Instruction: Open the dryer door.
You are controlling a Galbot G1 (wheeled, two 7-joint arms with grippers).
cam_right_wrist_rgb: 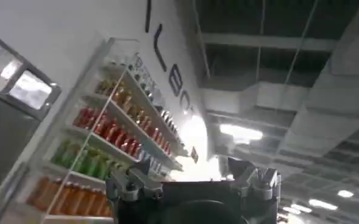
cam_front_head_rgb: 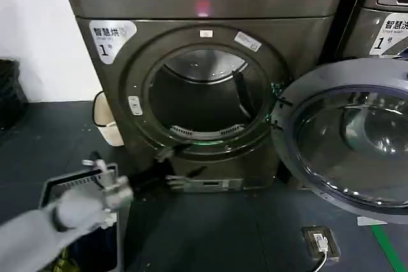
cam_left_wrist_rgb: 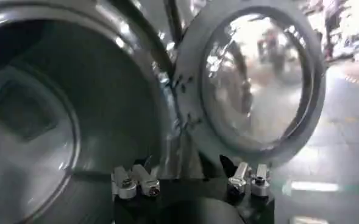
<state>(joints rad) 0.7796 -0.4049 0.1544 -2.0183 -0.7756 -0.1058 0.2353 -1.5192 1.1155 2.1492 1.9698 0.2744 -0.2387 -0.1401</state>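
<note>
The dryer door, a chrome-rimmed porthole of dark domed glass, stands swung wide open to the right of the machine, hinged beside the round drum opening. My left arm reaches in from the lower left. Its left gripper hangs low before the dryer's front panel, under the opening, apart from the door. In the left wrist view the left gripper is open with nothing between its fingers, the door ahead and the drum beside it. My right gripper points up at a ceiling, open and holding nothing.
A white bin stands left of the dryer. A dark crate sits under my left arm. A neighbouring machine is behind the open door. A floor socket and green tape lie at the lower right.
</note>
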